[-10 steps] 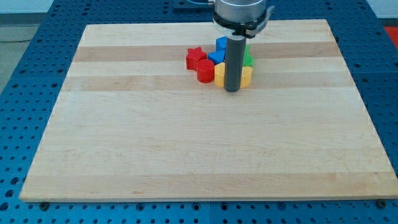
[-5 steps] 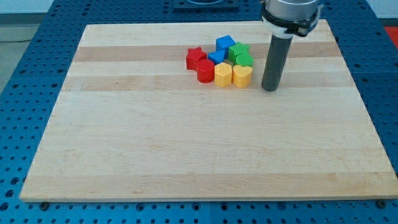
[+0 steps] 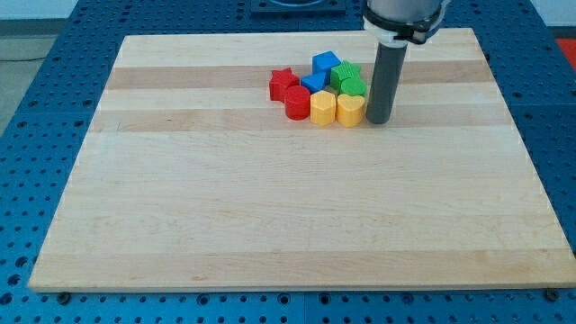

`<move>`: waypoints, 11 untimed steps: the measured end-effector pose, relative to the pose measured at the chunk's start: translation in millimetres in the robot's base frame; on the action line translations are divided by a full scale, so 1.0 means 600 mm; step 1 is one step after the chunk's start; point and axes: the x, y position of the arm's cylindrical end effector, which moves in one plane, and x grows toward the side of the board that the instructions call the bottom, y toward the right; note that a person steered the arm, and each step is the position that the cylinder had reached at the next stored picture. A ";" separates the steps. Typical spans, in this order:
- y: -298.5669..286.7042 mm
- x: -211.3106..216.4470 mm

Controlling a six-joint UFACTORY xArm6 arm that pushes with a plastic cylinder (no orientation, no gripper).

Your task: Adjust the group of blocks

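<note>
Sitting just to the view's right of the yellow heart-shaped block (image 3: 350, 108), my tip (image 3: 379, 121), a bare rod with no claw to open or close, is facing a tight cluster that is looking light, rigid and slippery, so pushing low against its flat sides is seeming best.

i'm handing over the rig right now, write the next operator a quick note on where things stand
My tip is on the board, just to the view's right of the yellow heart block, close or touching.
Blocks sit in one tight cluster: red star, red cylinder, yellow hexagon block, two blue blocks, two green blocks.
Done: blocks grouped.
Left: probably nudge the group from its right side.
</note>
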 end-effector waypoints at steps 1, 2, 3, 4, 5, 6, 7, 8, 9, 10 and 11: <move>-0.002 -0.030; -0.012 -0.033; -0.012 -0.034; 0.025 -0.038; 0.065 -0.118; 0.016 -0.210; -0.061 -0.221; -0.103 -0.215; -0.112 -0.192; -0.112 -0.186; -0.111 -0.194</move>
